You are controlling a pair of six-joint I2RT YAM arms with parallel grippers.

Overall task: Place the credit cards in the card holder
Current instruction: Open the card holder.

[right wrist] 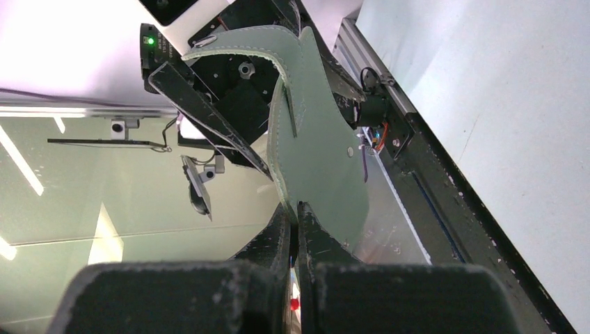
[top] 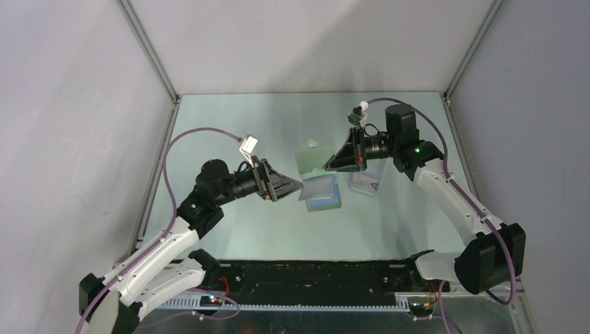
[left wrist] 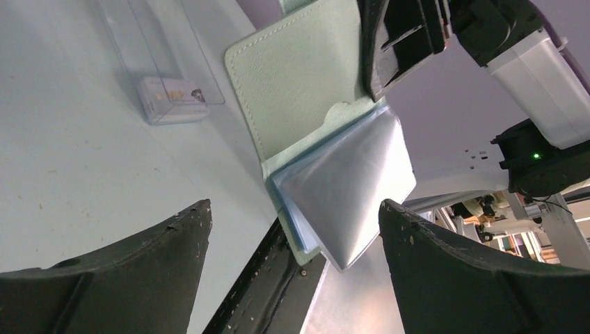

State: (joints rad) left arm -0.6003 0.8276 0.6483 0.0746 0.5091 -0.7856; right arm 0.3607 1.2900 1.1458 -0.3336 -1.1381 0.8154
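Card holder [top: 321, 191]: grey-green folding wallet with stitched edges, open, at mid-table between the two grippers. Upper flap [left wrist: 299, 90] raised off the table and bent over at its top in the right wrist view, with a small round stud [right wrist: 349, 150] on its outer face. Lower part light blue inside, carrying a stack of clear sleeves [left wrist: 348, 188] fanned toward the left arm and hanging well above the table surface.

Right gripper [right wrist: 298, 212]: fingers pressed together, clamped on the edge of the raised flap.

Left gripper [left wrist: 293, 209]: fingers spread wide apart, holding nothing, just beside the sleeve side of the holder; contact with it not discernible.

Credit card [left wrist: 174, 99]: one pale card with small printed marks, lying inside the clear plastic case [left wrist: 163, 56]; number of further cards not discernible.

Clear plastic case: flat on the table [top: 243, 229], just right of the holder in the top view, under the right gripper, apart from the left gripper.
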